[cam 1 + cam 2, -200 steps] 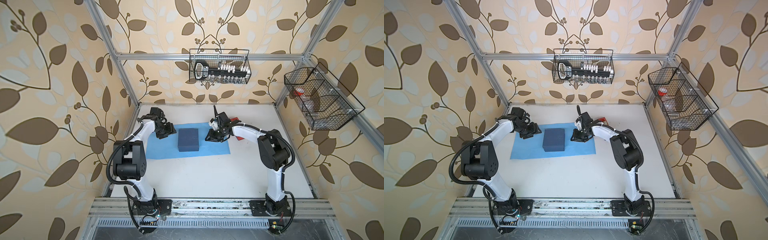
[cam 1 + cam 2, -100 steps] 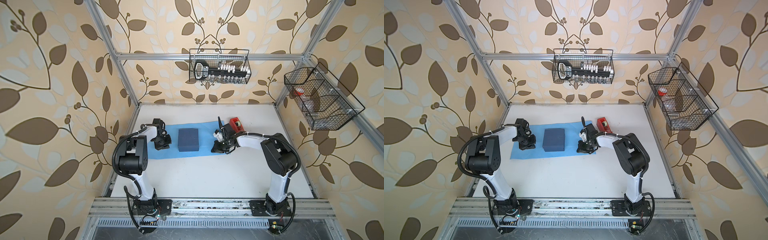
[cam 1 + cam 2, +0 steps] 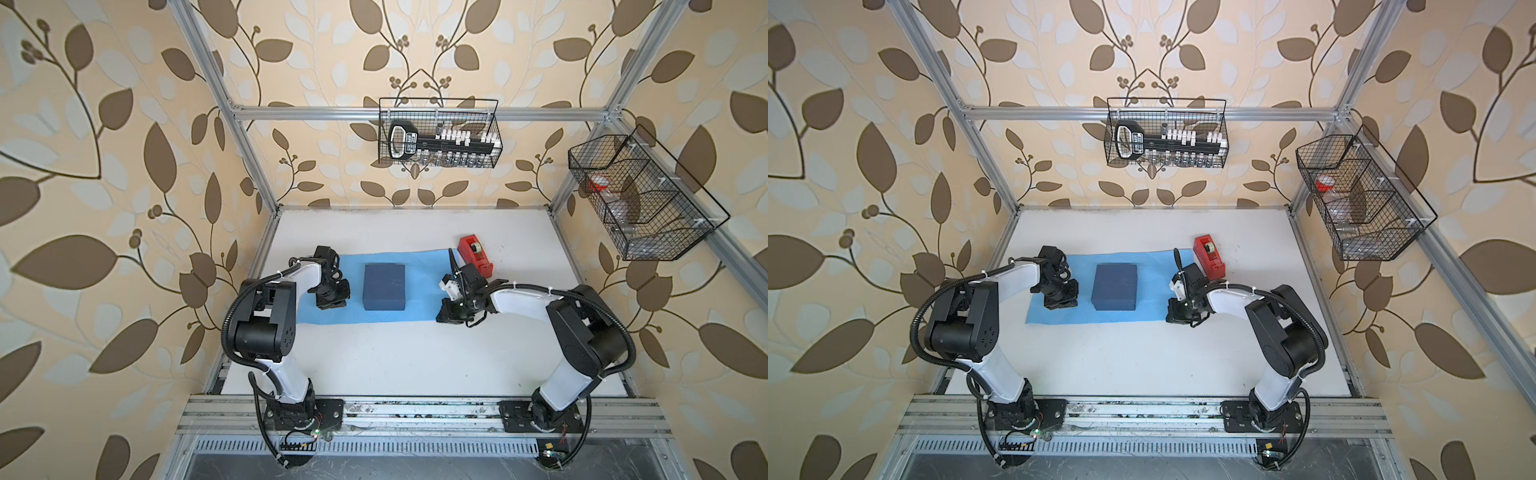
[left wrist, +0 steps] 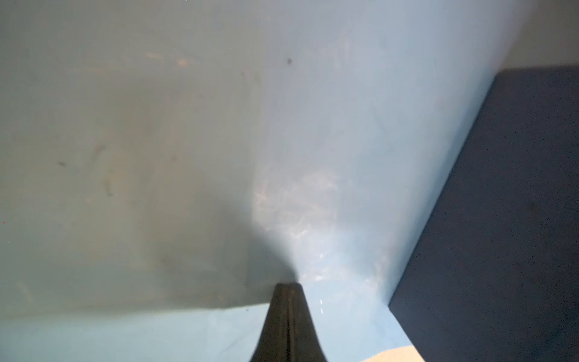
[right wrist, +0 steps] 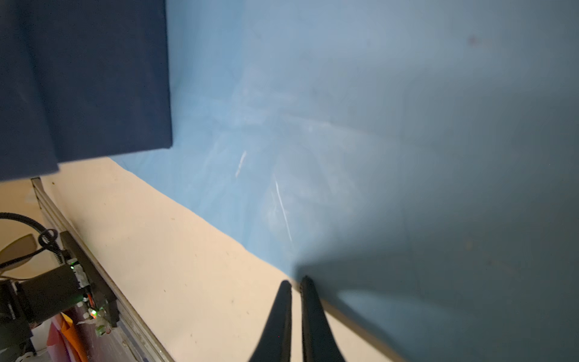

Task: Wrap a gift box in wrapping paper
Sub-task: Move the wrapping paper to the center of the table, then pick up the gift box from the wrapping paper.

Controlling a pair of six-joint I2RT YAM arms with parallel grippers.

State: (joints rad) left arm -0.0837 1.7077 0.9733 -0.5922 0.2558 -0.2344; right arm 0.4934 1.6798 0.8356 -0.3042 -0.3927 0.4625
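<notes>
In both top views the navy gift box (image 3: 384, 286) (image 3: 1115, 286) sits on the middle of the light-blue wrapping paper (image 3: 419, 286) (image 3: 1152, 286), which lies flat on the white table. My left gripper (image 3: 331, 303) (image 4: 288, 286) points down onto the sheet left of the box. Its jaws are pressed together, and a greyer stretch of paper (image 4: 360, 156) meets the tips. My right gripper (image 3: 448, 315) (image 5: 295, 282) is at the paper's front right corner, nearly shut. The sheet's (image 5: 282, 125) edge runs in between the tips and stands slightly off the table. Each wrist view shows the box (image 4: 501, 219) (image 5: 84, 78) to one side.
A red tape dispenser (image 3: 476, 255) (image 3: 1209, 256) stands just behind my right wrist, off the paper's right end. A wire basket (image 3: 438, 133) hangs on the back wall and another basket (image 3: 640, 203) on the right wall. The aluminium rail (image 3: 415, 411) runs along the table's front.
Both grippers have moved from the paper's back part toward the front and down onto the sheet. The left jaws closed and the right jaws narrowed. The red dispenser is less hidden now.
</notes>
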